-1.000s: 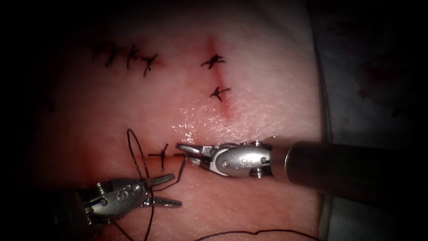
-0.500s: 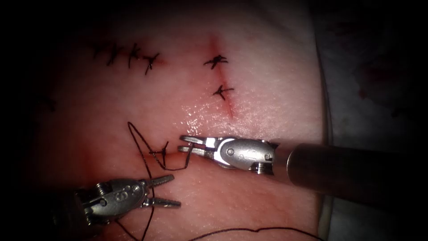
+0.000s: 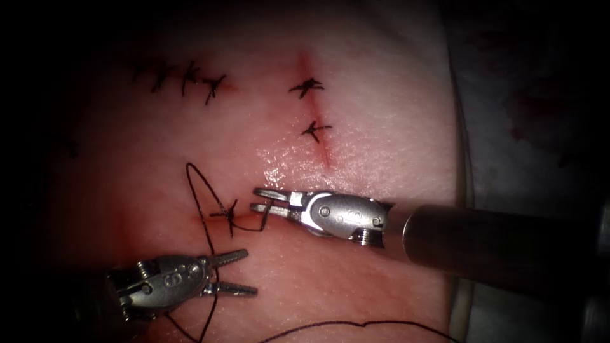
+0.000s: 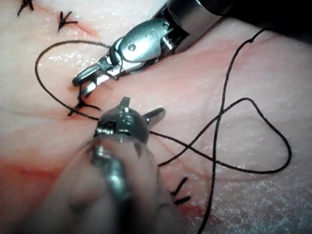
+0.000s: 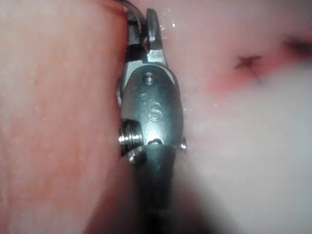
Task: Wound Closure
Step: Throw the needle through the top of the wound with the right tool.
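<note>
- While the right gripper (image 3: pixel 255 199) sits just right of the newest stitch (image 3: pixel 230 216), its jaws lie nearly together with the thread (image 4: pixel 222 105) caught between them, as far as I can judge. A short run of thread goes from those jaws down to the stitch.
- Left gripper (image 3: pixel 249 273): below the stitch, jaws plainly apart, clamped on nothing. A strand passes close by the root of its jaws (touching or not, I cannot tell).
- Thread: one loop rises above and left of the stitch, and slack strands trail over the tissue (image 3: pixel 381 127) toward the near edge.
- Needle: where it lies, and whether it is in the tissue, I cannot tell.
- Cut (image 3: pixel 197 220): it runs crosswise here, with the stitch sitting across it.
- Handling, my judgement: the thread is fine, limp and light, and likely slick from the wet tissue. It tangles readily where strands cross, so it is best taken on a free, straight run, well back between the jaws, not at the tips.
- The tissue looks soft and moist. A hard pull on the stitch could tear through its edge.
</note>
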`<state>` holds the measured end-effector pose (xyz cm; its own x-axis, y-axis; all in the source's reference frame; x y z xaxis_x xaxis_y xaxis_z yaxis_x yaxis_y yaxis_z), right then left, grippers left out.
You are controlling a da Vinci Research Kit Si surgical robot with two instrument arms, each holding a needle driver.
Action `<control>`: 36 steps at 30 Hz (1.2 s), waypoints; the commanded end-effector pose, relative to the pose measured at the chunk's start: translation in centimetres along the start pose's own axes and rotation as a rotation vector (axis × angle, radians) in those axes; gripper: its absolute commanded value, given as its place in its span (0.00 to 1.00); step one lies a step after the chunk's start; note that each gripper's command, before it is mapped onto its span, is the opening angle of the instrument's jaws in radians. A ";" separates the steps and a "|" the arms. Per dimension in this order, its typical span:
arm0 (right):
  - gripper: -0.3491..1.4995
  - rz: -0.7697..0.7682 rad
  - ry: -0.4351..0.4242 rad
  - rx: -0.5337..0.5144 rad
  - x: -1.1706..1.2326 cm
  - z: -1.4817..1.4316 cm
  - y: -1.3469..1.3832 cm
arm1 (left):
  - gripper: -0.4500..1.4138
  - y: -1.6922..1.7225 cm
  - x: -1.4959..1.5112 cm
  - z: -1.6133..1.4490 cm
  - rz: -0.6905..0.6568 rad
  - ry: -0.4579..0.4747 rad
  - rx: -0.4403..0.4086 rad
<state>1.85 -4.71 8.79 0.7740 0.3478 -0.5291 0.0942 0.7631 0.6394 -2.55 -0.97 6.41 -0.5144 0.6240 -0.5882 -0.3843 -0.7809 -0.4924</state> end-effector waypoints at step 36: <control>0.00 0.157 -0.251 0.176 -0.39 0.19 -0.34 | 0.36 0.02 0.01 0.07 0.009 -0.004 0.001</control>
<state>1.55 -5.19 8.84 0.9164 0.2937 -0.2719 0.0454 0.5987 0.7997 -2.57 -0.98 6.38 -0.5213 0.6178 -0.5888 -0.3820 -0.7858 -0.4864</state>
